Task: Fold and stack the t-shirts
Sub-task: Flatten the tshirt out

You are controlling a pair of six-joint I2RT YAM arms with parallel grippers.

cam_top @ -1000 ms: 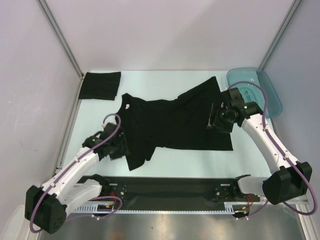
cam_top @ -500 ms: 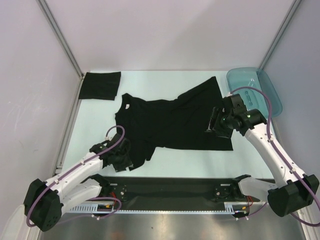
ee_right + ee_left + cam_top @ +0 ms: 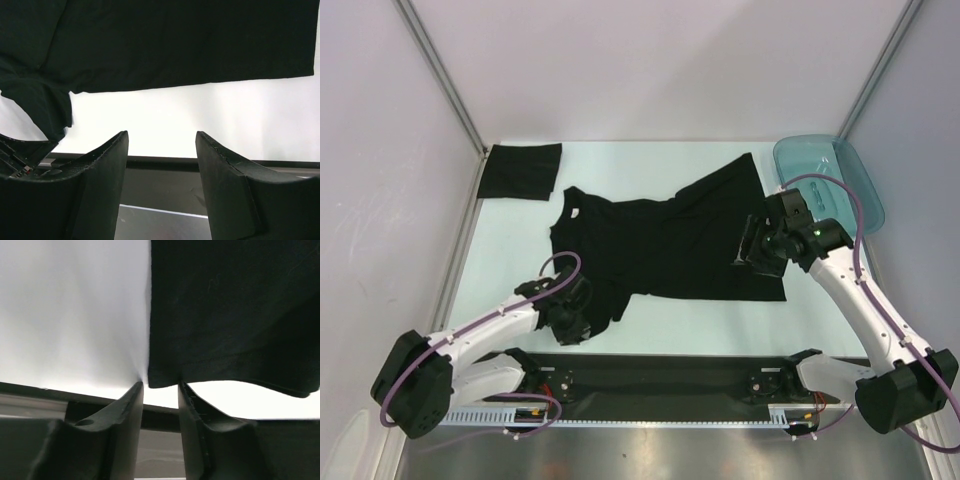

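At near-left corner of t-shirt [image 3: 230,315] | left claw [image 3: 161,387] slightly parted, touching it | right claw [image 3: 161,137] wide, empty

We see one black t-shirt [image 3: 660,245] spread open and rumpled in the middle. A second t-shirt [image 3: 520,171] lies folded square, far left.

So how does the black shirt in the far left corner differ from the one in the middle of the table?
The corner shirt is folded into a small neat rectangle; the middle shirt lies spread out and rumpled, covering far more area. The left tool and right tool sit by the middle shirt's edges; neither is near the corner shirt. Both are plain black cloth.
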